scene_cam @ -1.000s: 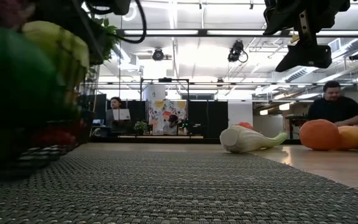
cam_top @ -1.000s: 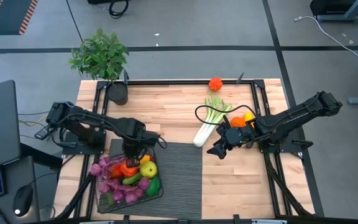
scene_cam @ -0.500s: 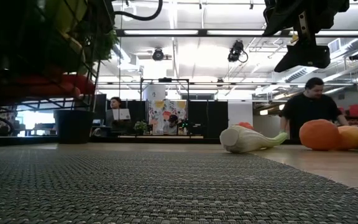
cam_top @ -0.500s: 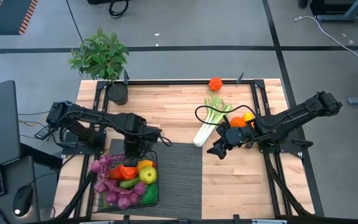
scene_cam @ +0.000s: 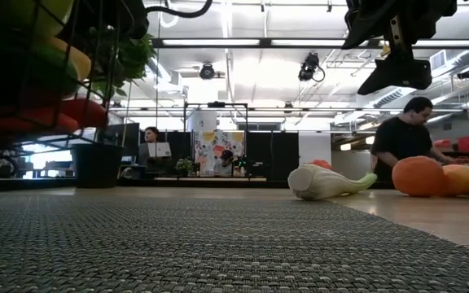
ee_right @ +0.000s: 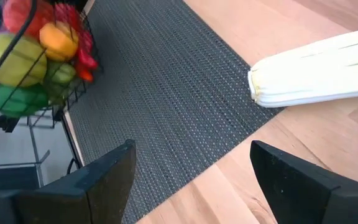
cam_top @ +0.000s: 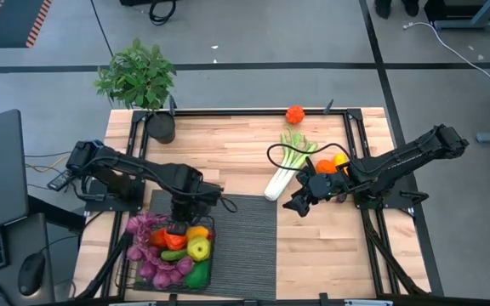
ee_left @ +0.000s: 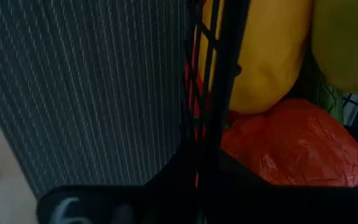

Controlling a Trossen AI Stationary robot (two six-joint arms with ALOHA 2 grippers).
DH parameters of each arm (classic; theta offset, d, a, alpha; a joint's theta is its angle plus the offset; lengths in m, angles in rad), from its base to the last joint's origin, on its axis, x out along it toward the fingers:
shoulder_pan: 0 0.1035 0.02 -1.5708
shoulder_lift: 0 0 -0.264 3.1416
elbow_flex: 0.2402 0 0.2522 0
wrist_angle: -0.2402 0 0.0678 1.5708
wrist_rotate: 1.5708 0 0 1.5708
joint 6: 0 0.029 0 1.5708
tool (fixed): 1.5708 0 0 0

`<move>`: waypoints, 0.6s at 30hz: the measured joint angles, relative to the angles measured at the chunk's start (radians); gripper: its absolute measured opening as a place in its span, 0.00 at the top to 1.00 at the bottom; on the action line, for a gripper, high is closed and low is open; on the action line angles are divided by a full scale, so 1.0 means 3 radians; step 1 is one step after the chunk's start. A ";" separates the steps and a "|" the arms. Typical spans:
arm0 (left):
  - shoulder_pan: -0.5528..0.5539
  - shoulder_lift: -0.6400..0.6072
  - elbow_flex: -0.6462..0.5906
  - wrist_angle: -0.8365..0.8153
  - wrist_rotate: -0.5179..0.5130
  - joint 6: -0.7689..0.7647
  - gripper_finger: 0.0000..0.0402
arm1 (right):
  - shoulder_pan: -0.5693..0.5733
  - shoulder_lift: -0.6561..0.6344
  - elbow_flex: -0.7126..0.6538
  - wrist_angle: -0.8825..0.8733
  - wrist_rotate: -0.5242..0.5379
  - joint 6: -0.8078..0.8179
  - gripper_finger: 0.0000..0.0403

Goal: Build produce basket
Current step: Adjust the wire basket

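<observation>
Black wire mesh, shallow and roughly square: the basket (cam_top: 170, 252) hangs at the near left edge of the table, lifted clear of the flat dark ribbed mat (cam_top: 243, 246), with the left gripper (cam_top: 183, 212) pinched shut on its rim. It is packed with toy produce (cam_top: 177, 248): purple onions, a red pepper, a yellow lemon, green pieces. Held by one edge, it could tip and spill. The right gripper (cam_top: 299, 205) hovers with fingers spread wide and empty over the bare wood just right of the mat, near the pale green-topped leek (cam_top: 286, 172) lying unpacked.
</observation>
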 joint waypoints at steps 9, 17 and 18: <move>-0.0065 0.0203 0.0003 0.0167 -0.0115 -0.0069 0.99 | 0.0000 0.0000 0.0000 -0.0002 0.0018 0.0049 0.21; -0.0057 0.0448 -0.0072 0.0165 0.0013 -0.0268 0.99 | 0.0003 0.0000 0.0000 0.0003 0.0008 0.0086 0.21; -0.0059 0.0454 -0.0097 0.0182 0.0054 -0.0318 0.99 | 0.0006 0.0000 0.0000 0.0005 0.0005 0.0086 0.21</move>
